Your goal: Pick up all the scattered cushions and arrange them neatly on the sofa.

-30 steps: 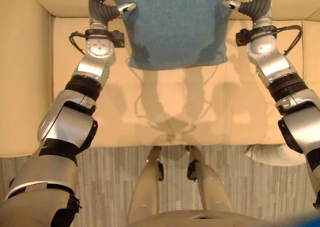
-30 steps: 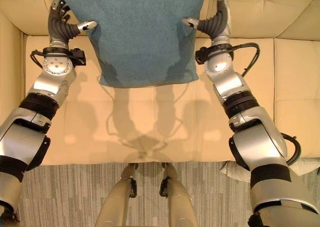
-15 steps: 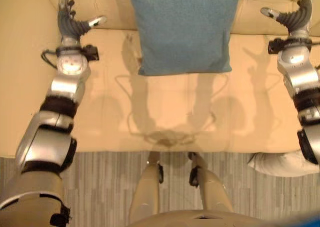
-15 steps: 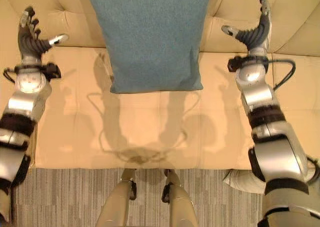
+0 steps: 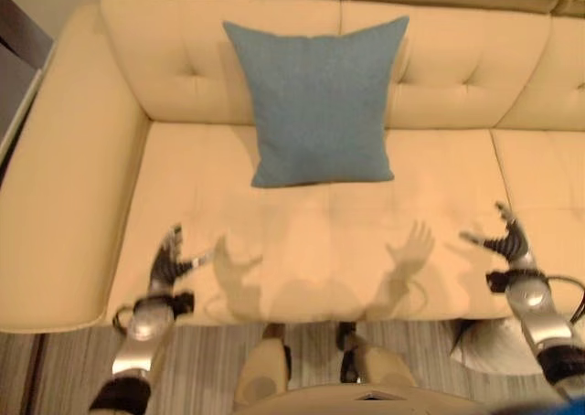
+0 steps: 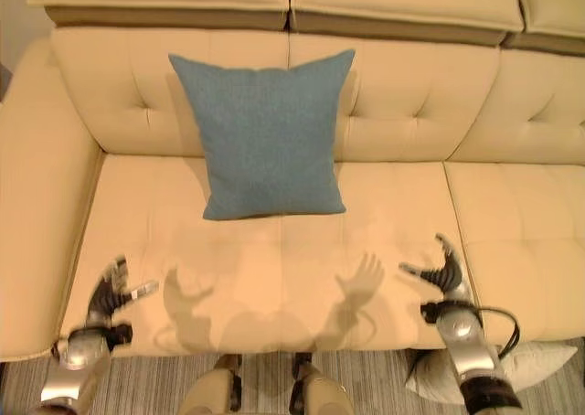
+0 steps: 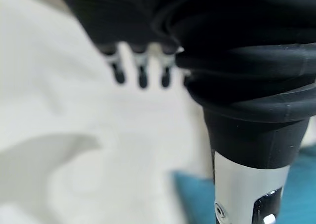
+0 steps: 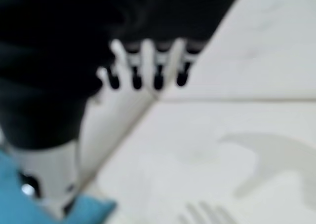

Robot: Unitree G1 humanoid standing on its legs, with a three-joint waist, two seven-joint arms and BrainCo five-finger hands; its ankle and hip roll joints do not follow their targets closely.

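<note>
A cream sofa (image 6: 274, 250) with a tufted backrest takes up most of the room in front of the robot. One blue cushion (image 6: 265, 136) stands on the sofa's seat, leaning upright against the backrest, its lower edge resting on the seat a little toward the sofa's left armrest (image 6: 37, 205) from the middle. Nothing lies between that cushion and the front edge of the seat. A second cushion, a white one (image 6: 526, 365), lies on the striped carpet (image 6: 155, 383) against the front of the sofa near the seam between two seat sections, partly hidden behind the right forearm. So that is two cushions: one blue on the sofa, one white on the floor.

The left hand (image 5: 168, 261) hovers over the sofa's front edge near the left armrest, fingers straight and spread, thumb held out toward the middle of the seat, holding nothing. The right hand (image 6: 446, 269) hovers over the front edge further along the sofa, just above the white cushion's spot, posed the same way: fingers straight up and splayed, thumb out, empty. Both hands are well apart from the blue cushion.
</note>
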